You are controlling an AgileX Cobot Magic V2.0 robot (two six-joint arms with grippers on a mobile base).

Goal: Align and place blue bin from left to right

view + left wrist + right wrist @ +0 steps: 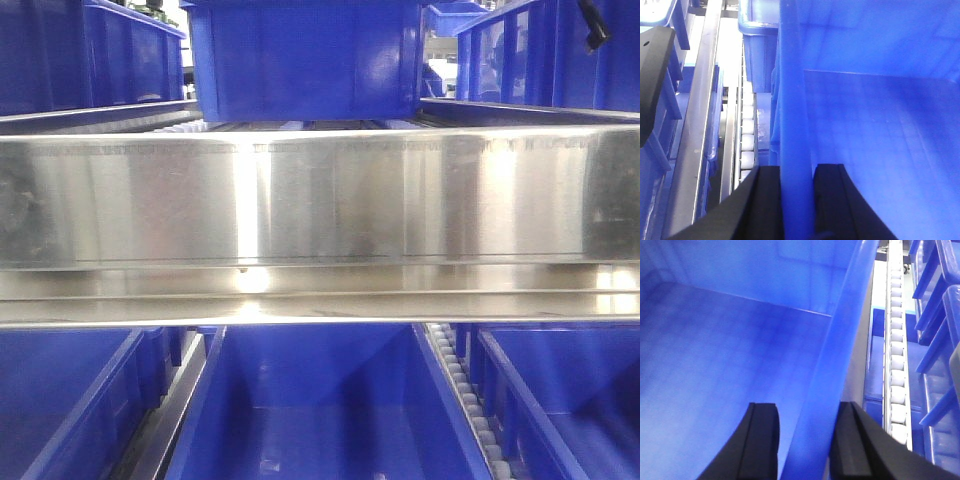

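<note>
Left wrist-mounted view: the left gripper [797, 167] is recorded clamped on the left side wall of the blue bin [880, 130]. One black finger is pressed to the outer face and one to the inner face, with the rim running up between them. A roller track [746, 140] is seen just beside that wall on the outside, with a metal rail [702, 100] beyond it.

Right wrist-mounted view: the right gripper [805, 405] is set astride the bin's right side wall. The outer finger is touching the wall, but contact at the inner finger cannot be confirmed, so whether the wall is gripped cannot be told. A second roller track [896, 375] is noted just outside this wall, and neighbouring bins [940, 340] are seen further out.

Front view: a steel beam [320, 200] is seen across the rack, with an upper bin [300, 60] above it and open bins [320, 420] below.
</note>
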